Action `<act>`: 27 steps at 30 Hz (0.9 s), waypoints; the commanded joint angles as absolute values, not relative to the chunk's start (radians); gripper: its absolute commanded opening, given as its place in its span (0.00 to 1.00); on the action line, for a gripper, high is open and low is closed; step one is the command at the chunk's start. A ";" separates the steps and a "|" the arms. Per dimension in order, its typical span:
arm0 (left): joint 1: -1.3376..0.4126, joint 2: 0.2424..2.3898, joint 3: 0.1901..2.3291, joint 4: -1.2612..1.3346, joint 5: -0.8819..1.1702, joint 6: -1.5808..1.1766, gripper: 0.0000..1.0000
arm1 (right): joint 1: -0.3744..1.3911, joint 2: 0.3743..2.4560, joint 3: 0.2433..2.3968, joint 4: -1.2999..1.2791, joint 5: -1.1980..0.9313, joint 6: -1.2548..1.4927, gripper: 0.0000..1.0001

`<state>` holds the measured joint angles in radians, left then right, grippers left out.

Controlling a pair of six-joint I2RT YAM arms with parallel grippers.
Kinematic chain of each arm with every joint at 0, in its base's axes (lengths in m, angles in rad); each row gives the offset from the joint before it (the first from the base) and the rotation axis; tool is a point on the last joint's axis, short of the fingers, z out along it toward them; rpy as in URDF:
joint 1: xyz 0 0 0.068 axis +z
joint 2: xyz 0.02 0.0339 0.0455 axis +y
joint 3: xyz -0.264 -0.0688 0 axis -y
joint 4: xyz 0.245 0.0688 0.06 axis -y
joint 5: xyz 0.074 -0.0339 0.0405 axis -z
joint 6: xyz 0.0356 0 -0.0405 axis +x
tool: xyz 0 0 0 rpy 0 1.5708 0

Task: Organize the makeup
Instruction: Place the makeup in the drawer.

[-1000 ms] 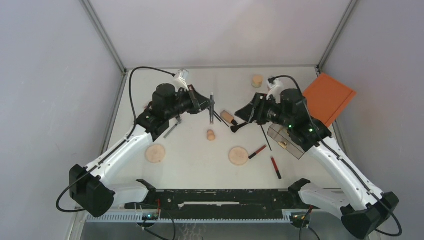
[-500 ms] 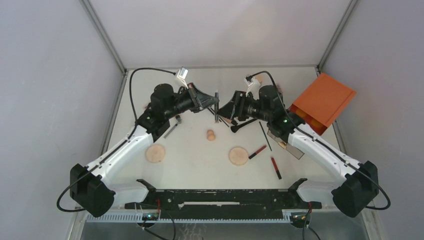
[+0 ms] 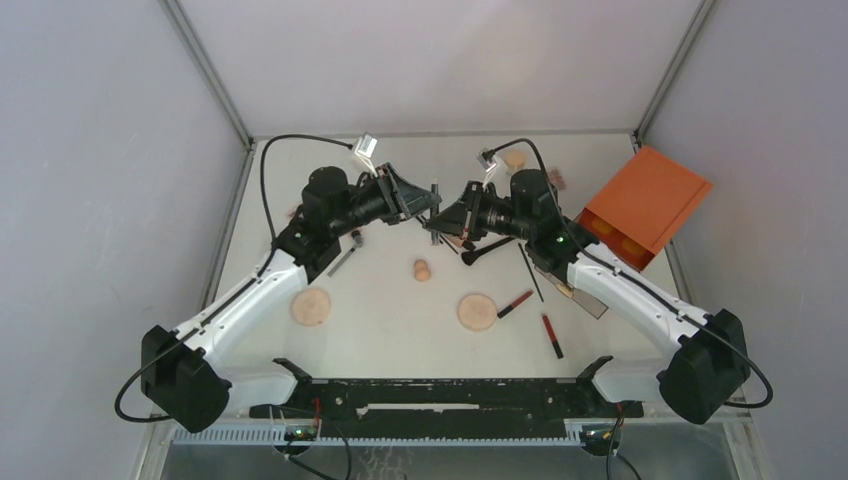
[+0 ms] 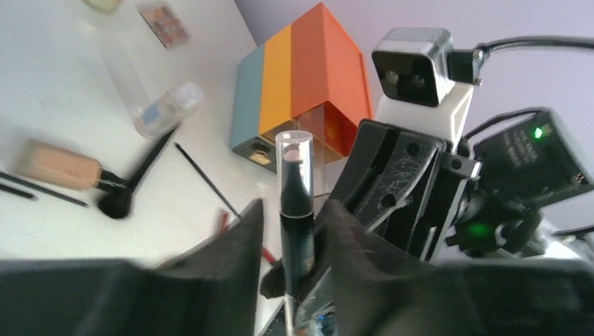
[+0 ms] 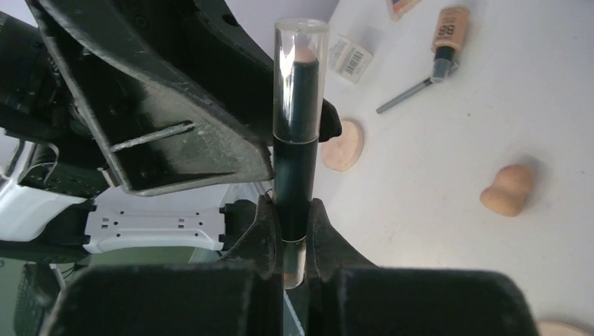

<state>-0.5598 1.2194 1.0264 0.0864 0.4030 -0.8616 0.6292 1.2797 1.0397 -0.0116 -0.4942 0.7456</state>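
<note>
A black makeup stick with a clear cap [image 3: 434, 204] hangs in the air over the table's far middle, between both grippers. My right gripper [image 5: 293, 231] is shut on the stick's [image 5: 298, 119] lower end. My left gripper [image 4: 291, 238] still straddles the stick [image 4: 294, 203], but its jaws stand slightly apart, with a gap beside one finger [image 4: 231, 245]. On the table lie a beige sponge [image 3: 422, 269], two tan discs [image 3: 311, 306] [image 3: 477, 311], two red pencils [image 3: 515, 303] [image 3: 552, 336], a black brush [image 3: 480, 252] and a peach bottle [image 3: 458, 235].
The orange-topped box [image 3: 645, 200] leans at the right edge, and a clear drawer [image 3: 575, 290] lies under my right forearm. A small palette [image 4: 162, 14] and another peach bottle [image 5: 448, 31] lie near the back. A thin brush [image 3: 531, 275] lies beside the drawer.
My right arm swung left from the drawer to the stick and shut on it. My left gripper, earlier tight on the stick, has loosened its jaws.
</note>
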 commanded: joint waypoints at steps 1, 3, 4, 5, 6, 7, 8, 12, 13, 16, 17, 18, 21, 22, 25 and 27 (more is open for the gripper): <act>-0.563 1.223 1.045 0.013 0.399 -0.792 0.66 | 0.605 1.207 1.045 -0.096 -0.414 0.757 0.00; -0.559 1.224 1.103 -0.125 0.327 -0.693 0.80 | 0.581 1.144 1.045 -0.198 -0.343 0.772 0.00; -0.558 1.224 1.138 -0.197 0.283 -0.633 0.83 | 0.567 1.091 1.045 -0.261 -0.299 0.781 0.00; -0.551 1.226 1.160 -0.254 0.237 -0.586 0.84 | 0.549 1.045 1.045 -0.325 -0.246 0.792 0.00; -0.540 1.225 1.173 -0.299 0.206 -0.547 0.85 | 0.527 1.002 1.045 -0.395 -0.171 0.806 0.00; -0.527 1.222 1.174 -0.321 0.189 -0.531 0.85 | 0.509 0.960 1.045 -0.468 -0.107 0.825 0.00; -0.508 1.219 1.168 -0.332 0.182 -0.523 0.85 | 0.495 0.920 1.045 -0.543 -0.049 0.842 0.00; -0.437 1.214 1.141 -0.333 0.198 -0.522 0.85 | 0.464 0.791 1.043 -0.797 0.167 0.952 0.00; -0.431 1.217 1.137 -0.334 0.192 -0.520 0.85 | 0.461 0.767 1.038 -0.838 0.205 0.977 0.00; -0.424 1.230 1.142 -0.349 0.166 -0.509 0.85 | 0.434 0.725 1.010 -0.904 0.265 1.018 0.00; -0.420 1.236 1.146 -0.360 0.156 -0.507 0.85 | 0.412 0.721 1.004 -0.926 0.263 1.021 0.00; -0.417 1.240 1.149 -0.367 0.155 -0.506 0.85 | 0.385 0.721 0.999 -0.936 0.256 1.023 0.00; -0.408 1.244 1.146 -0.379 0.164 -0.511 0.85 | 0.316 0.718 0.970 -0.924 0.221 0.987 0.00; -0.405 1.244 1.139 -0.378 0.168 -0.514 0.85 | 0.299 0.718 0.962 -0.920 0.216 0.973 0.00; -0.400 1.241 1.127 -0.379 0.163 -0.510 0.85 | 0.239 0.718 0.953 -0.914 0.198 0.929 0.00; -0.394 1.241 1.123 -0.390 0.145 -0.496 0.85 | 0.195 0.718 0.948 -0.908 0.176 0.899 0.00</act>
